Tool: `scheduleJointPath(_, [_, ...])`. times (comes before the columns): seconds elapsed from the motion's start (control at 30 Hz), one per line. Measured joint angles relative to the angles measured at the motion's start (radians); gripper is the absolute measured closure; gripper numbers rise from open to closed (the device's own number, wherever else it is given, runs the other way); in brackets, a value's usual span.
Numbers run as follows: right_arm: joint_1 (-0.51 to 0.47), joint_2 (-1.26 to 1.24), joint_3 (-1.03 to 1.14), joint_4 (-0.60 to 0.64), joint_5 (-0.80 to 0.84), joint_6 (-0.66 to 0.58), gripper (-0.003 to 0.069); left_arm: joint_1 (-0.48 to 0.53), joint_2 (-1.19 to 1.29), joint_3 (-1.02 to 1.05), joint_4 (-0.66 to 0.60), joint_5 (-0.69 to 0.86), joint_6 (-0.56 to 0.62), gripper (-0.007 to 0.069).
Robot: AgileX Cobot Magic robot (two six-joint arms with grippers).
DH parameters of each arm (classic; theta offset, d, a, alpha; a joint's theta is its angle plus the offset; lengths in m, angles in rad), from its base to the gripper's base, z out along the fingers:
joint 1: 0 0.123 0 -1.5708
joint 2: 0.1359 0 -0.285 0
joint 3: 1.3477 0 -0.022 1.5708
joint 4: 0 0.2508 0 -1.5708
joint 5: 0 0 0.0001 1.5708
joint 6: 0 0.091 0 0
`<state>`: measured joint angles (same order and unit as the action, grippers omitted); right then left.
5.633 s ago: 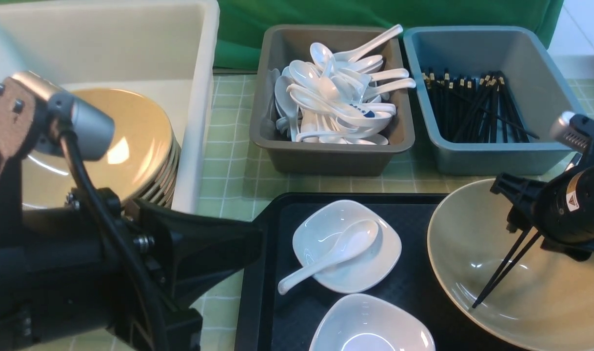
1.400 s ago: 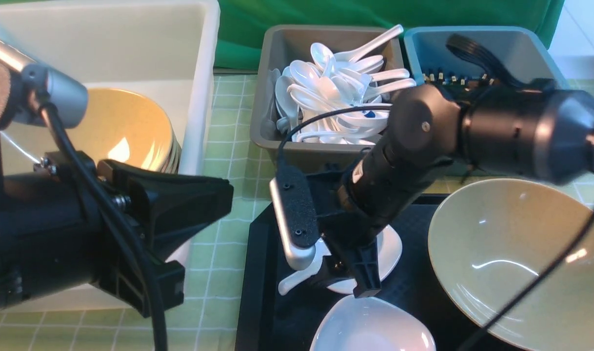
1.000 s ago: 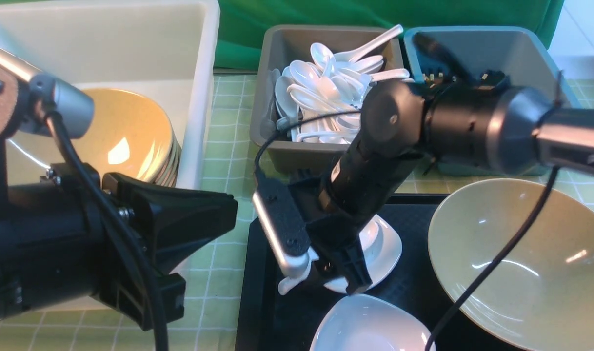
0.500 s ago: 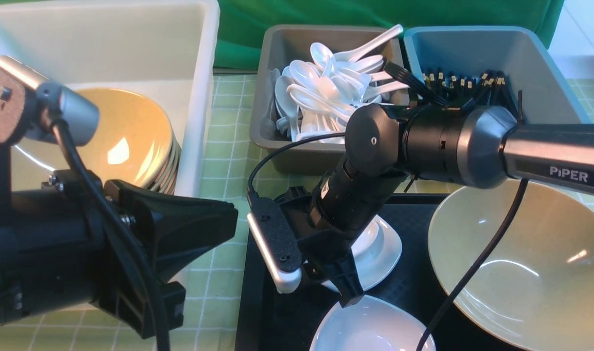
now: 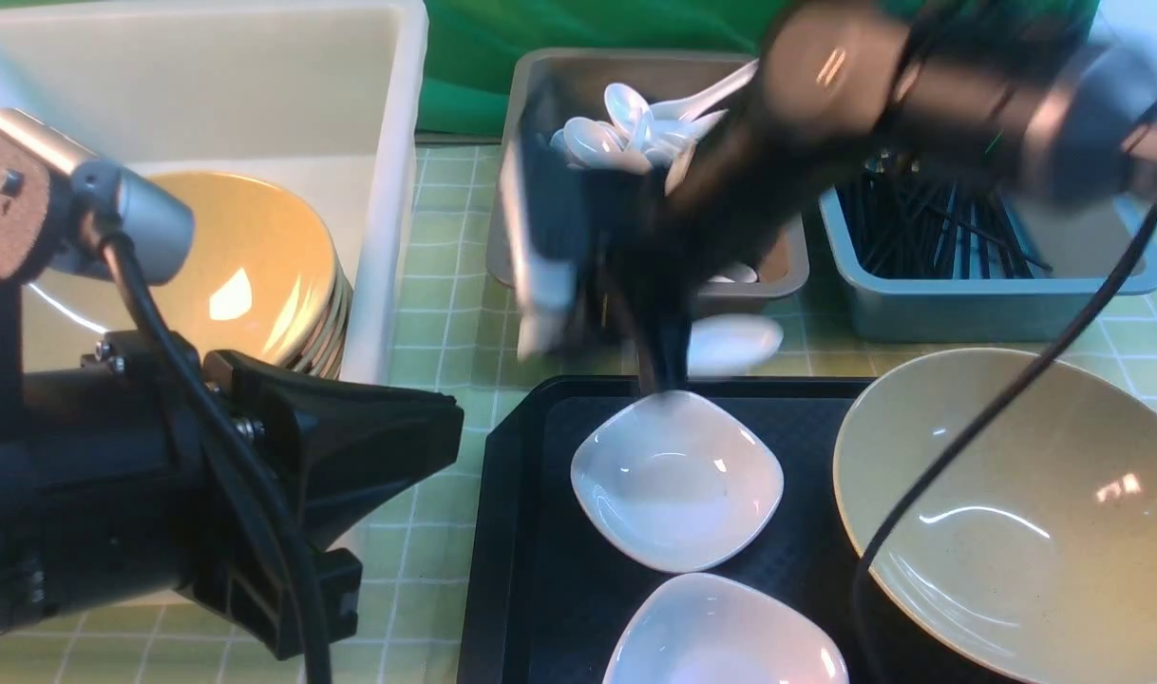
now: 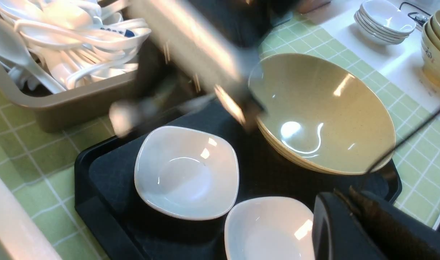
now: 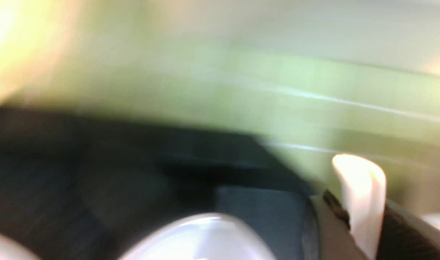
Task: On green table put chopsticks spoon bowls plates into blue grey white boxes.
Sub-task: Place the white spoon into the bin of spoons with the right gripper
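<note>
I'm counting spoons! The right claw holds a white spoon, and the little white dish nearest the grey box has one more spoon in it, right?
Not quite. The right claw holds a white spoon, but the little white dish nearest the grey box is empty, as the front view shows.

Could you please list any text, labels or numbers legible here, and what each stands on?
No text reads clearly.
Blue print on a white spoon in the grey box: too small to read.
Dark mark on a stacked tan bowl: too small to read.
</note>
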<state>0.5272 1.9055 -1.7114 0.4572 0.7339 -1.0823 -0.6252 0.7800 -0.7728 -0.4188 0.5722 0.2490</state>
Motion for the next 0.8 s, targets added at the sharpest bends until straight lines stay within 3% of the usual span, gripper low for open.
scheduleJointPath(0.13, [-0.066, 0.013, -0.053, 0.001, -0.145, 0.255, 0.0518, 0.0, 0.0, 0.0, 0.0, -0.033, 0.0, 0.0627])
scheduleJointPath(0.2, [-0.107, 0.038, -0.063, 0.003, -0.335, 0.436, 0.0518, 0.0, 0.0, 0.0, 0.0, -0.067, 0.0, 0.0627])
scheduleJointPath(0.33, [-0.126, 0.095, -0.064, 0.009, -0.593, 0.612, 0.0518, 0.0, 0.0, 0.0, 0.0, -0.088, 0.0, 0.0627])
scheduleJointPath(0.6, [-0.127, 0.194, -0.064, 0.019, -0.851, 0.654, 0.0501, 0.0, 0.0, 0.0, 0.0, -0.087, 0.0, 0.0627])
scheduleJointPath(0.67, [-0.127, 0.21, -0.064, 0.021, -0.875, 0.659, 0.0463, 0.0, 0.0, 0.0, 0.0, -0.079, 0.0, 0.0627])
scheduleJointPath(0.8, [-0.127, 0.206, -0.063, 0.021, -0.866, 0.643, 0.0319, 0.0, 0.0, 0.0, 0.0, -0.072, 0.0, 0.0627])
